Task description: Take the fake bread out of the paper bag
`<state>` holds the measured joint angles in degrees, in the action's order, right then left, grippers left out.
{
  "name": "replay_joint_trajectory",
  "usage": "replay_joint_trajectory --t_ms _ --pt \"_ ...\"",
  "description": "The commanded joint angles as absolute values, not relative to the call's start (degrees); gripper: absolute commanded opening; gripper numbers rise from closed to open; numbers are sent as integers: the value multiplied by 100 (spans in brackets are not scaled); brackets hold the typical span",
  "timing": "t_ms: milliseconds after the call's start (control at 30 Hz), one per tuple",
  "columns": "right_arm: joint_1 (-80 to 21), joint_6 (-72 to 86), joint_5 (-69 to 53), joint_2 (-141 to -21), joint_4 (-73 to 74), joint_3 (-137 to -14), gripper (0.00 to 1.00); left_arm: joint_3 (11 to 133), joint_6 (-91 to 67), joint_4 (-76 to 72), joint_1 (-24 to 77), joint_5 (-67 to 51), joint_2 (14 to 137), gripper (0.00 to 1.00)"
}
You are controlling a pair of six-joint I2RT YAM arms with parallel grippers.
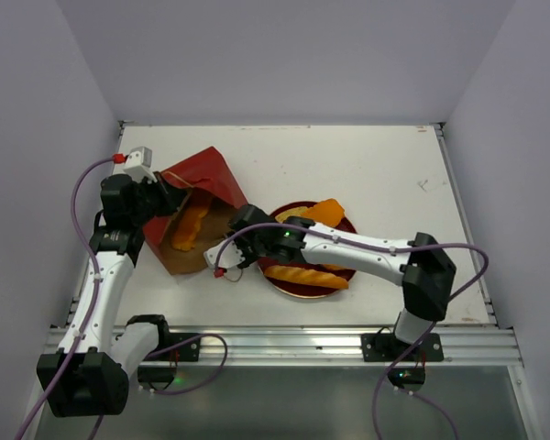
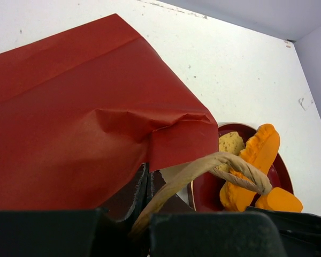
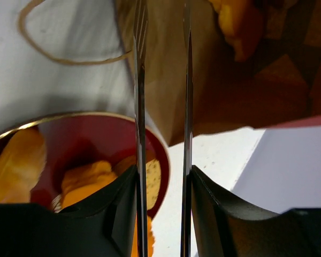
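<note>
The paper bag (image 1: 202, 179) lies on its side at the left, red outside (image 2: 80, 123), brown inside (image 3: 224, 91), its mouth facing the plate. An orange loaf of fake bread (image 1: 189, 227) lies inside it (image 3: 236, 29). My left gripper (image 1: 171, 195) is shut on the bag's cord handle (image 2: 214, 163) at the upper rim of the mouth (image 2: 142, 225). My right gripper (image 1: 222, 259) stands open and empty just outside the mouth (image 3: 163, 32). Three orange loaves (image 1: 307, 275) (image 2: 259, 150) and a pale slice (image 2: 230, 143) lie on the red plate (image 1: 302, 293).
The red plate (image 3: 85, 134) sits right of the bag, close behind my right fingers. The bag's second cord handle (image 3: 59, 56) lies looped on the white table (image 1: 376, 174). Grey walls close in the table at the back and both sides; a metal rail (image 1: 284, 344) runs along the near edge.
</note>
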<state>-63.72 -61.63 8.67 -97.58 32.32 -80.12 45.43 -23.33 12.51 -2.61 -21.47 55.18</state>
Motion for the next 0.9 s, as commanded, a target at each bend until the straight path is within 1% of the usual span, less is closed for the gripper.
replay_joint_trajectory --t_ms 0,133,233,433,667,867 --pt "-6591 -6486 2054 -10158 1988 -8323 44 4790 -2364 1327 -290 -2329 5528 0" --pt "-6706 -6951 2566 -10625 1241 -8332 44 4816 -2329 1345 -299 -2294 5528 0" --pt "-6741 -7057 2847 -10923 959 -8393 45 4825 -2329 1336 -299 -2303 5537 0" --pt "-6759 -7189 3111 -11127 599 -8393 45 4843 -2294 1301 -299 -2329 5546 0" --pt "-6829 -7233 3191 -11338 457 -8350 46 4851 -2303 1266 -299 -2391 5520 0" --pt "-6943 -7233 3103 -11242 554 -8227 47 4860 -2294 1266 -299 -2399 5511 0"
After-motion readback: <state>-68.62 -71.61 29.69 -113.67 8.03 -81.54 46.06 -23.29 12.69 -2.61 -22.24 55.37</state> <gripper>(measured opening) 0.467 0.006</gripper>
